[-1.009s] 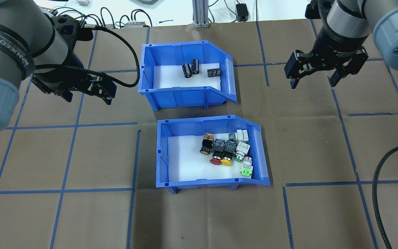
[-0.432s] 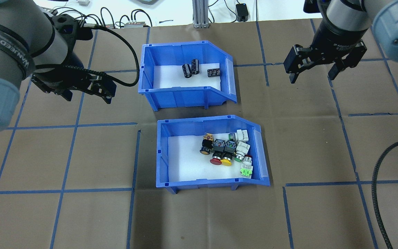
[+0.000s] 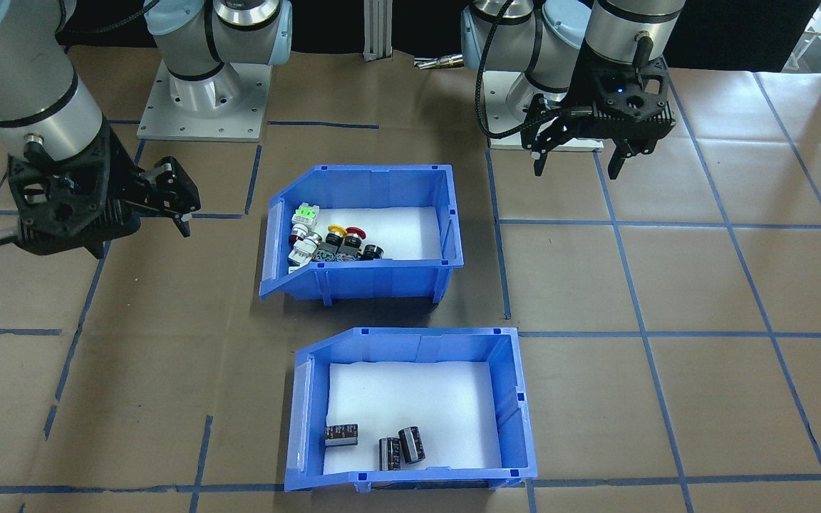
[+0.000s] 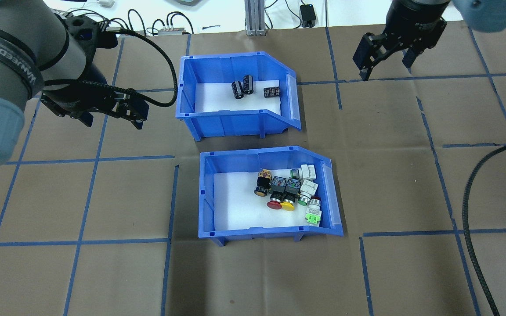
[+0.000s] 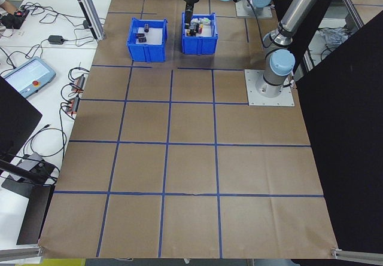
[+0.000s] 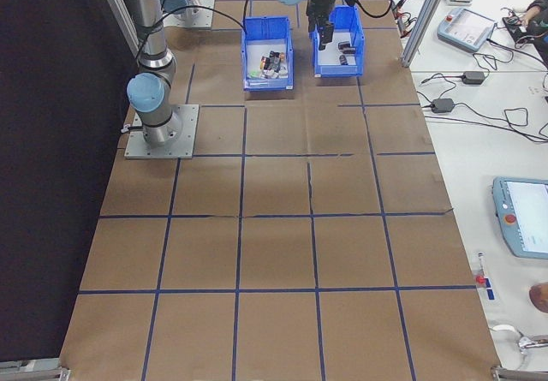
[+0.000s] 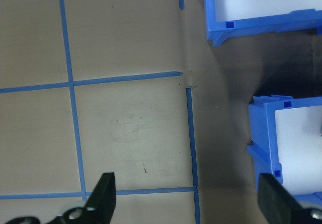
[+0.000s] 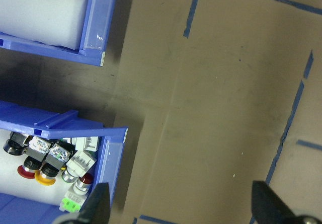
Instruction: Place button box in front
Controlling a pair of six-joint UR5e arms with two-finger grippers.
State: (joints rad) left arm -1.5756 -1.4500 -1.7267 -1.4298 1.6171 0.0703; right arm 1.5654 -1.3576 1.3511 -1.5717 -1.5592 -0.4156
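The button box (image 4: 253,231) is a blue bin with a sloped-cut right side, and push-button switches (image 4: 289,192) are clustered on its white floor. In the overhead view it stands nearer the robot than the other bin, and it also shows in the front-facing view (image 3: 382,279) and the right wrist view (image 8: 107,167). My left gripper (image 4: 113,122) hangs open and empty left of the far bin, seen again in the front-facing view (image 3: 576,168). My right gripper (image 4: 387,70) is open and empty, high at the far right, well clear of both bins (image 3: 141,239).
A like blue bin (image 4: 231,119) holding three black cylinders (image 4: 244,87) stands just beyond the button box, a narrow gap between them. Brown paper with blue tape lines (image 4: 81,242) covers the table. A black cable (image 4: 468,206) loops at the right. Cables and devices lie past the far edge.
My right gripper has moved level toward the table's far right edge, still open. The left gripper and both bins have barely moved.
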